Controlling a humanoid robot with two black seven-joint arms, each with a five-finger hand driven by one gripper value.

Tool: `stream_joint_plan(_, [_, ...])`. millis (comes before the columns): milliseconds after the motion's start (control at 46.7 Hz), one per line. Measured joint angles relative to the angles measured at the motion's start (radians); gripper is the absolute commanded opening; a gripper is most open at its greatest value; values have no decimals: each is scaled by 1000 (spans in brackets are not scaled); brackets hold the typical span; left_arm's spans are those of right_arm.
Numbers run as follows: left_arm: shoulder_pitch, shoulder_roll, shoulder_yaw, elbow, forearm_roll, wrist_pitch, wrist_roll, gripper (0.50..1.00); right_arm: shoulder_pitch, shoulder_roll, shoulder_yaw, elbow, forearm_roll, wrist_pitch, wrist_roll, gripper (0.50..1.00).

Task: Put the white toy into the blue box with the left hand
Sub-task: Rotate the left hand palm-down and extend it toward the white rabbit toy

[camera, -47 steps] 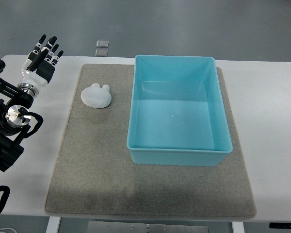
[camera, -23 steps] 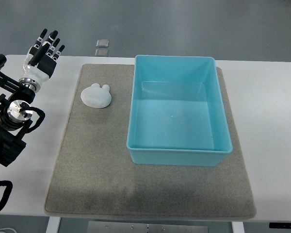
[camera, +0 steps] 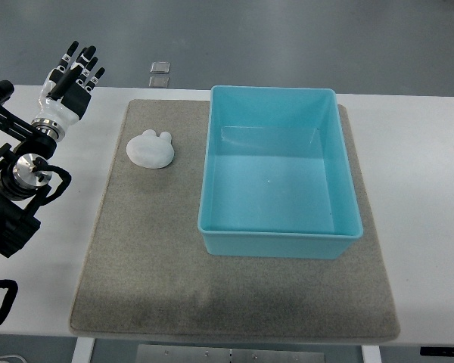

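Where the grey mat (camera: 136,249) reaches toward the upper left of the frame, lies the white toy (camera: 150,148): a rounded, pale lump with two small ear-like bumps at its upper edge, flat on the mat, touched by nothing. Sits just left of the blue box (camera: 278,236), apart from its wall, with a strip of mat between them. Stands open-topped, this box, right of centre in the frame, rectangular, light turquoise, its floor bare and faintly glossy. Rests wholly on the mat, its far edge close to the mat's upper border.

Spreads under both things the mat, and under the mat the white worktop (camera: 424,189), showing as a pale margin at left, right and along the top. Beyond the worktop's upper edge, on the grey floor (camera: 287,38), lie two small square plates (camera: 160,73), one above the other, above the toy.

Hangs at the upper left corner the left hand (camera: 66,83), black-and-white, fingers (camera: 84,60) spread and pointing toward the top of the frame, holding nothing. Stays well apart from the toy, over the worktop's left margin rather than over the mat. Runs down the left edge below it the arm's dark joints and cabling (camera: 19,189).
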Motion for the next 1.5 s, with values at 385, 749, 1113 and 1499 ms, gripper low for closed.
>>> stream_joint_plan(385, [-18, 114, 187, -39, 0, -14, 0, 994, 0, 0, 0, 0, 0, 0, 0, 936])
stream_joint_plan(749, [-96, 233, 456, -87, 0, -15, 0, 994, 0, 0, 0, 0, 0, 0, 0, 936])
stream_joint_plan(1113, [-115, 267, 537, -104, -1, -44, 3, 994, 0, 0, 0, 0, 0, 0, 0, 936])
stream_joint_plan(1499, [-156, 276, 616, -108, 5, -32, 4, 994, 0, 0, 0, 0, 0, 0, 0, 936])
